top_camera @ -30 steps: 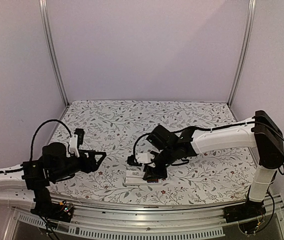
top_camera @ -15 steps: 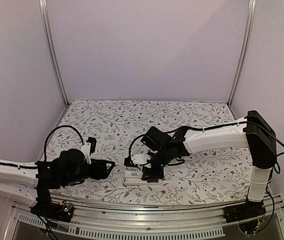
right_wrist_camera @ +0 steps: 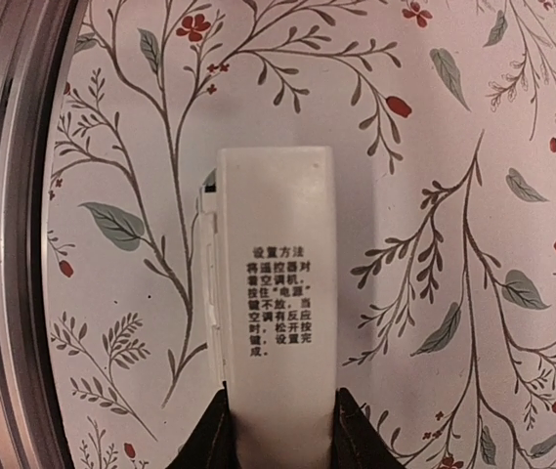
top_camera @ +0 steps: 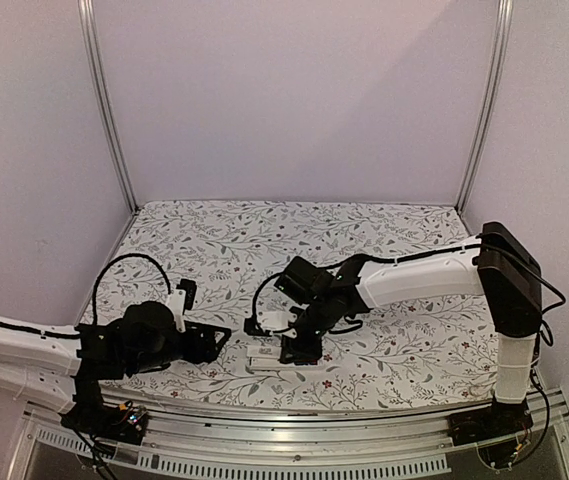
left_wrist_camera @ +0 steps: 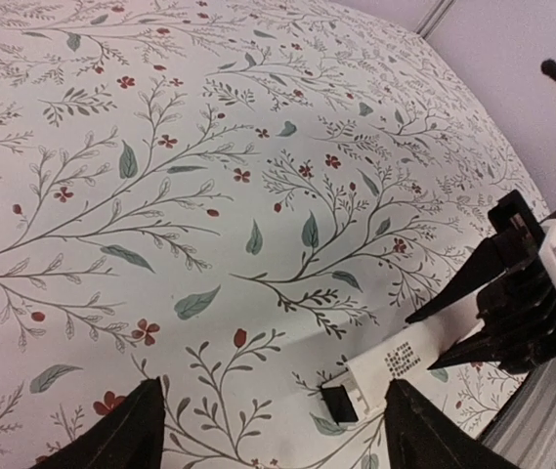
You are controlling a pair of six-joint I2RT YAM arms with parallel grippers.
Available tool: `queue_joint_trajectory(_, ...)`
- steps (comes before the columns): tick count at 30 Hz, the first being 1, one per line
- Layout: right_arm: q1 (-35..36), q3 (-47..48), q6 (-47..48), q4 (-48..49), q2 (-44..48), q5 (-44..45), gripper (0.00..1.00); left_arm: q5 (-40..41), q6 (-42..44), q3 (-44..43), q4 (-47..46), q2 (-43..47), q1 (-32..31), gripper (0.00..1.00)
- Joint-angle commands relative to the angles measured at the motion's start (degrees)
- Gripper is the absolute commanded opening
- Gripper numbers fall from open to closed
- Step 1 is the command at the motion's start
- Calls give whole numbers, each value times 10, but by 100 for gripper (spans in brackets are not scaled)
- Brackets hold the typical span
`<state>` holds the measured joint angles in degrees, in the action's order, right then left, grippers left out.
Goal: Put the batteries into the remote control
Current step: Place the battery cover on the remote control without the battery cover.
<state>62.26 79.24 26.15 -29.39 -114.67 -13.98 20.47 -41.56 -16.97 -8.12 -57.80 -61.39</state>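
Right fingers clamp remote control.
Smooth white printed bar between them; left fingers spread wide, empty, above floral worktop.

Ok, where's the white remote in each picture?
Top external: the remote control is low centre.
Left wrist: remote control at bottom right, black patch at its near end.
Right wrist: remote control in the centre, running up the picture.
Shared landmark: the right gripper, jaws clamped on one end.
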Motion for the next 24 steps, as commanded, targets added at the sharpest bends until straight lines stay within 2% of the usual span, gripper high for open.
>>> queue_joint_trajectory(1,8,6,-10,-9,-9,-12,24,8,12,0,-6,-5,-6,77)
queue_joint_trajectory(24,14,12,-9,-34,-10,8,31,9,21,1,-7,-8,-6,77)
